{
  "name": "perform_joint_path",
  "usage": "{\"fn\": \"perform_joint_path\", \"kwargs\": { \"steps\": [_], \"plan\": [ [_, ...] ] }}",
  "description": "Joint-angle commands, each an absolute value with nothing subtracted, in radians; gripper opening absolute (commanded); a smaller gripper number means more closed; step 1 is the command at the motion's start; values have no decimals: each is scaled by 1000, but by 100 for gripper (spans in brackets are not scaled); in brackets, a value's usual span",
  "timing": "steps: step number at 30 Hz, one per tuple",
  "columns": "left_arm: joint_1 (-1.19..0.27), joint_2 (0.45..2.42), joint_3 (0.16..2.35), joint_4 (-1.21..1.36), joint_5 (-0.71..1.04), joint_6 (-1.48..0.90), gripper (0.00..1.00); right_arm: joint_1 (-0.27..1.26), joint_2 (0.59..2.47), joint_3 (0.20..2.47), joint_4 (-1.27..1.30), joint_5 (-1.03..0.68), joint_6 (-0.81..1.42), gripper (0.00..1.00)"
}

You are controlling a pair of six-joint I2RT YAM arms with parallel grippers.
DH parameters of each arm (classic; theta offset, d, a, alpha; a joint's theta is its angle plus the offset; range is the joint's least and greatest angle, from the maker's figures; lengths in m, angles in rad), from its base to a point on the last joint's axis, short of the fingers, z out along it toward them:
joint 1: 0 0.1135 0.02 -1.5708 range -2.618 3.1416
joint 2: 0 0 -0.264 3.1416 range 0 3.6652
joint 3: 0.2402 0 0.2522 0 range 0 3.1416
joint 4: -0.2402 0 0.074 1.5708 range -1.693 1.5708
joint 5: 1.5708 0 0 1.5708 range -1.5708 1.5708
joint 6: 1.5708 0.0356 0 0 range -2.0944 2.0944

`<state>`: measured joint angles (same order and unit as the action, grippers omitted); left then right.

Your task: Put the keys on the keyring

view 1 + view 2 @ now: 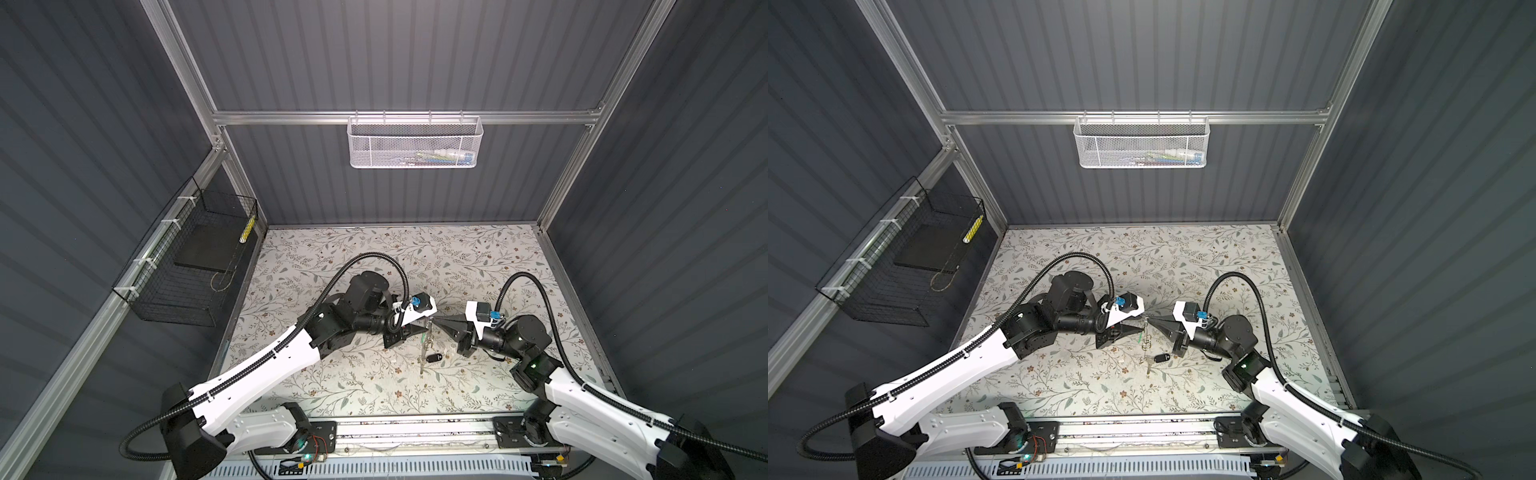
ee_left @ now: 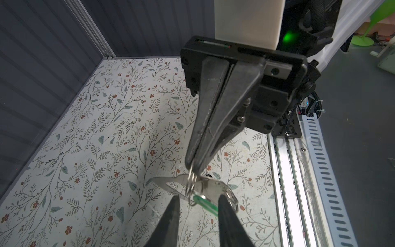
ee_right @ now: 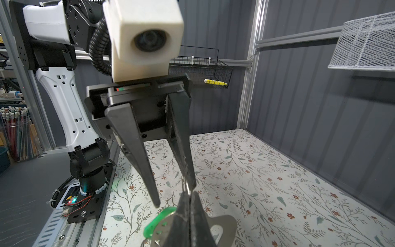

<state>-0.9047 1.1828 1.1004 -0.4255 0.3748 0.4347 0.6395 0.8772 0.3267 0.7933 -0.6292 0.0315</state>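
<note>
Floral-patterned desk (image 1: 332, 257), grey ribbed walls. In both top views the left pincer (image 1: 420, 328) and the right pincer (image 1: 433, 319) meet tip to tip above the middle of the desk. The black-tagged key (image 1: 434, 357) lies flat on the desk just below that meeting point, apart from both pincers and nearer the right arm.

Left wrist view: the right pincer (image 2: 193, 165) has its jaws fully closed on a metal ring (image 2: 190, 178). The keyring (image 2: 211, 185) hangs under that ring. The green tag (image 2: 205, 202) hangs below the tips of the left pincer, outside the gap. The left jaws stand part open. They do not press on the tag.

Right wrist view: the keyring (image 3: 227, 221) sits directly under the closed right jaws, with the green tag beside one left fingertip (image 3: 157, 203).

Judgement: the coming move turns on the tag hanging below the left jaws.
</note>
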Motion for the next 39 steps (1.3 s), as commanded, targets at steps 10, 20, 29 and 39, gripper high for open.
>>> {"fn": "perform_joint_path", "kwargs": {
  "steps": [10, 20, 29, 39],
  "plan": [
    [-907, 1212, 1159, -469, 407, 482, 26, 639, 881, 320, 836, -658, 42, 0],
    [-907, 1187, 1155, -472, 356, 479, 35, 640, 882, 314, 834, -672, 34, 0],
    [-907, 1200, 1161, -465, 396, 481, 25, 639, 888, 316, 841, -684, 37, 0],
    [-908, 1210, 1155, -448, 433, 494, 13, 639, 909, 322, 852, -711, 44, 0]
  ]
}}
